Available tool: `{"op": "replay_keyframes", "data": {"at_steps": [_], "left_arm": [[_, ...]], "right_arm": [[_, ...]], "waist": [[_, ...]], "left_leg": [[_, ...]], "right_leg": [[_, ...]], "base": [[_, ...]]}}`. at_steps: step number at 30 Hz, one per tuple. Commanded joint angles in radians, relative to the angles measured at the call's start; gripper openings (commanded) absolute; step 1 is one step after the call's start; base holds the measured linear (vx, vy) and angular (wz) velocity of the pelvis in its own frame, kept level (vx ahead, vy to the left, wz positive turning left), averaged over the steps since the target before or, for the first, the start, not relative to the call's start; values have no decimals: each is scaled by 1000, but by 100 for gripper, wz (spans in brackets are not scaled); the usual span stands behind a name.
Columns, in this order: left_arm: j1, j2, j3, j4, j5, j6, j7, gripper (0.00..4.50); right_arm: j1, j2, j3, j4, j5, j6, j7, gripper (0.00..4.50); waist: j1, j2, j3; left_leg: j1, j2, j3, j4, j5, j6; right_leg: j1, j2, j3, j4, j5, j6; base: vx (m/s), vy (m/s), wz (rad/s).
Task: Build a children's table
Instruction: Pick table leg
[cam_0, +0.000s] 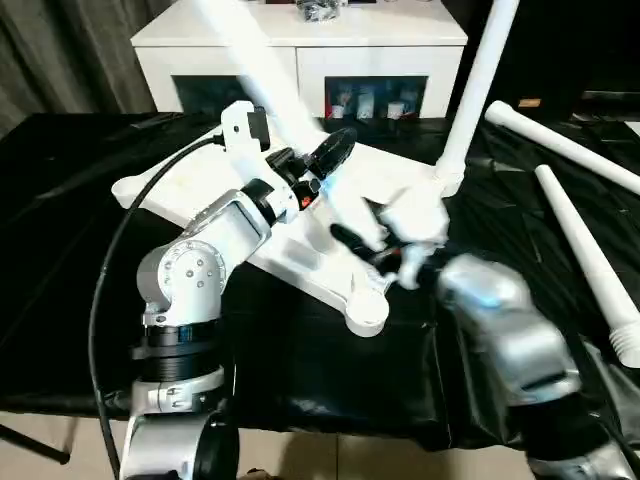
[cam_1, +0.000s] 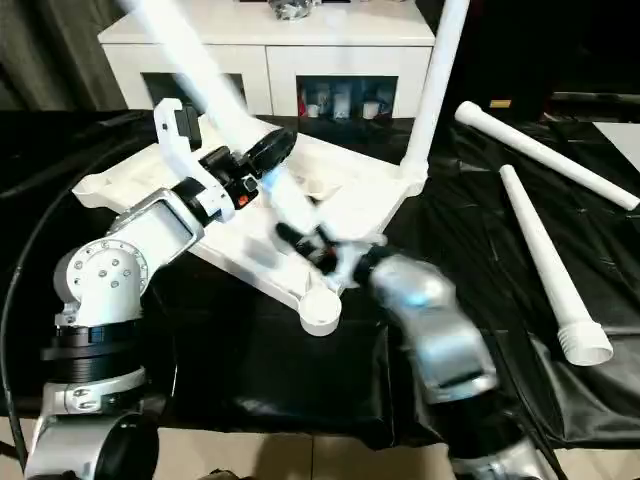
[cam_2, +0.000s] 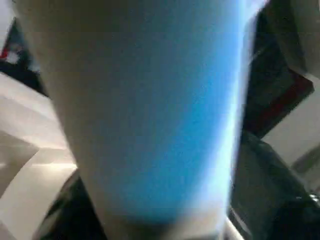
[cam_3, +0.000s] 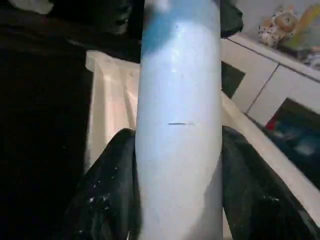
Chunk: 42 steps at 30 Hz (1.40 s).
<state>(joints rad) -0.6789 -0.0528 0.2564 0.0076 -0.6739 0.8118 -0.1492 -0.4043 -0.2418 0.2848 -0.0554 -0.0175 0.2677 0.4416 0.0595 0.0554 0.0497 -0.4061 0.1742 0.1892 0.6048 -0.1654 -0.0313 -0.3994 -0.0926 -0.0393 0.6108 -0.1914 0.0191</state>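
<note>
A tilted leg (cam_1: 190, 60) is clasped low by the right hand (cam_1: 310, 245); the left hand (cam_1: 262, 160), part-closed, flanks it above the top (cam_1: 330, 190).

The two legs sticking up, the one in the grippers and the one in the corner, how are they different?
The held leg leans over; the corner leg stands nearly straight. The held leg has the right gripper shut around it; nothing touches the corner leg. The corner leg sits in a socket of the top. Both are white tubes.

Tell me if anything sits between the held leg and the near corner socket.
Nothing visible does. The right hand holds the tilted leg over the tabletop, and the near socket is open, with only bare ribbed plastic between. The leg's lower end is blurred.
</note>
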Motion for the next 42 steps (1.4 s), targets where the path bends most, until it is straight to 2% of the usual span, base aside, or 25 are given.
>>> {"op": "replay_keyframes", "data": {"at_steps": [1, 6, 10, 13, 17, 21, 23, 24, 28, 31, 33, 34, 36, 39, 41, 42], "left_arm": [[-14, -2, 10, 8, -11, 0, 26, 290], [-20, -9, 24, 11, -13, -5, 48, 245], [-19, -17, 27, 5, -12, -4, 69, 235], [-19, -22, 29, 5, -15, -7, 79, 200], [-23, -27, 32, 10, -18, -14, 75, 191], [-29, -17, 35, 16, -35, -15, 46, 185], [-29, 0, 34, 15, -44, -11, 18, 185], [-26, 20, 19, 11, -37, -12, -11, 185], [-16, 77, -24, 0, -23, -14, -106, 184], [-6, 127, -64, -11, -18, 1, -184, 184], [7, 186, -120, -23, -7, 8, -270, 184], [7, 188, -121, -23, -7, 9, -274, 184], [14, 254, -182, -37, -16, 20, -394, 184], [8, 297, -220, -48, -37, 43, -490, 184], [3, 310, -231, -53, -54, 54, -532, 184], [1, 314, -233, -53, -61, 58, -546, 184]], "right_arm": [[-18, 9, 12, 8, -35, -22, -31, 188], [-8, 29, 15, 1, -59, -12, -85, 188], [-11, 43, 4, 23, -94, -16, -134, 188], [-17, 54, -2, 38, -108, -18, -149, 188], [-22, 54, 9, 38, -123, -15, -157, 188], [-31, 48, 21, 46, -144, -51, -160, 188], [-27, 64, 2, 45, -91, -62, -123, 188], [-24, 69, -11, 42, -65, -57, -107, 243], [-26, 61, -32, 32, -6, -43, -42, 273], [-27, 62, -66, 5, 113, 62, 57, 301], [-35, 33, -92, -31, 217, 195, 154, 302], [-36, 31, -93, -32, 221, 201, 157, 302], [-57, -37, -121, -63, 360, 385, 286, 302], [-86, -96, -149, -58, 454, 498, 371, 302], [-102, -112, -167, -53, 497, 552, 400, 302], [-108, -118, -174, -51, 514, 573, 411, 302]], "waist": [[0, -19, -70], [-1, -18, -69], [-1, -19, -70], [-2, -18, -70], [-3, -18, -69], [-2, -18, -70], [-3, -17, -69], [-4, -19, -70], [-2, -17, -71], [-2, -17, -70], [0, -15, -71], [-2, -19, -70], [1, -17, -70], [5, -21, -72], [6, -21, -69], [7, -24, -70]], "left_leg": [[24, 34, -19, -67, -202, 22], [28, 36, -21, -70, -207, 16], [26, 35, -19, -67, -196, 20], [25, 35, -20, -67, -192, 22], [27, 35, -20, -68, -204, 21], [27, 35, -20, -66, -197, 17], [28, 34, -19, -67, -203, 21], [28, 35, -19, -67, -207, 25], [29, 37, -20, -67, -184, 38], [31, 37, -19, -68, -187, 48], [30, 38, -20, -68, -174, 47], [32, 37, -19, -68, -176, 52], [33, 38, -20, -68, -159, 54], [32, 37, -18, -65, -150, 44], [32, 38, -16, -65, -161, 35], [34, 38, -15, -64, -163, 29]], "right_leg": [[42, -35, 26, -72, -161, -192], [41, -32, 26, -70, -136, -185], [43, -33, 27, -68, -113, -190], [43, -33, 27, -67, -109, -191], [43, -32, 27, -68, -120, -187], [42, -33, 27, -67, -111, -187], [42, -32, 27, -67, -115, -187], [42, -32, 27, -67, -115, -187], [42, -32, 27, -62, -86, -196], [45, -32, 27, -60, -84, -210], [45, -32, 27, -57, -73, -216], [46, -30, 27, -60, -76, -218], [48, -31, 28, -56, -66, -224], [50, -36, 28, -52, -68, -238], [47, -39, 29, -55, -101, -241], [46, -40, 29, -55, -112, -242]], "base": [[0, 0, 0], [0, 0, 0], [0, 0, 0], [0, 0, 0], [0, 0, 0], [0, 0, 0], [0, 0, 0], [0, 0, 0], [0, 0, 0], [0, 0, 0], [0, 0, 0], [0, 0, 0], [0, 0, 0], [0, 0, 0], [0, 0, 0], [0, 0, 0]]}}
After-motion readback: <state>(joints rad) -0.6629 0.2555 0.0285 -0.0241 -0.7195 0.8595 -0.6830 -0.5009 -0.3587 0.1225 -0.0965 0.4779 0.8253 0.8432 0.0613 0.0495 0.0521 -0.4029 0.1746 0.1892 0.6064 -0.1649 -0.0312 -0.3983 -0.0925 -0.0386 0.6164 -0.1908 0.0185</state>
